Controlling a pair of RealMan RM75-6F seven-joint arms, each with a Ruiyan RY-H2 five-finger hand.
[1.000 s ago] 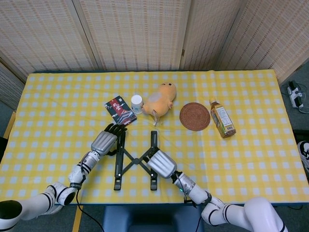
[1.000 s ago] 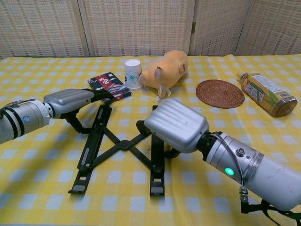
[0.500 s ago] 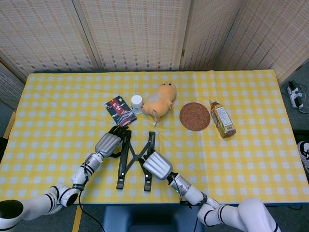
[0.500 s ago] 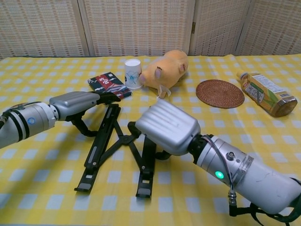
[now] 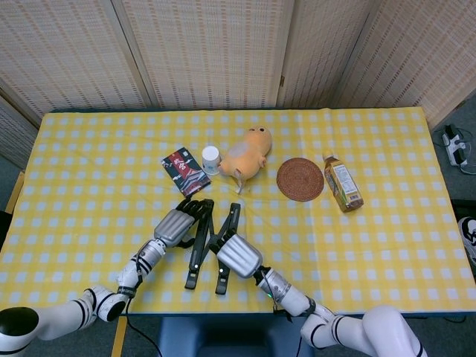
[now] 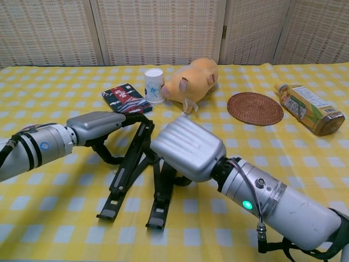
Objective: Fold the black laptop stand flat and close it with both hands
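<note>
**Laptop stand pressed between both hands, rails nearly together**

The black laptop stand (image 5: 209, 242) is seen lying on the yellow-and-white checked tablecloth (image 5: 387, 245), directly between the two hands. Its two rails are drawn close together, roughly parallel and slightly apart at both the far end and the near feet; the crossed links between them are partly hidden.

The left hand (image 5: 178, 222) is laid against the outer side of the left rail, fingers extended along it and touching it. The right hand (image 5: 238, 255) is set against the outer side of the right rail; its fingers are hidden under its silver back shell, so a closed grip on the rail cannot be told.

Beyond the left hand, a dark snack packet (image 5: 184, 170) and a small white paper cup (image 5: 210, 158) are noted, just beside each other. Beyond the right hand lies an orange plush toy (image 5: 246, 152); further to that hand's outer side are a round woven coaster (image 5: 300, 178) and a bottled tea (image 5: 342, 183) on its side.

The table is backed by woven folding screens (image 5: 216, 52). A power strip (image 5: 454, 145) is visible on the floor, well beyond the right hand's outer side.
</note>
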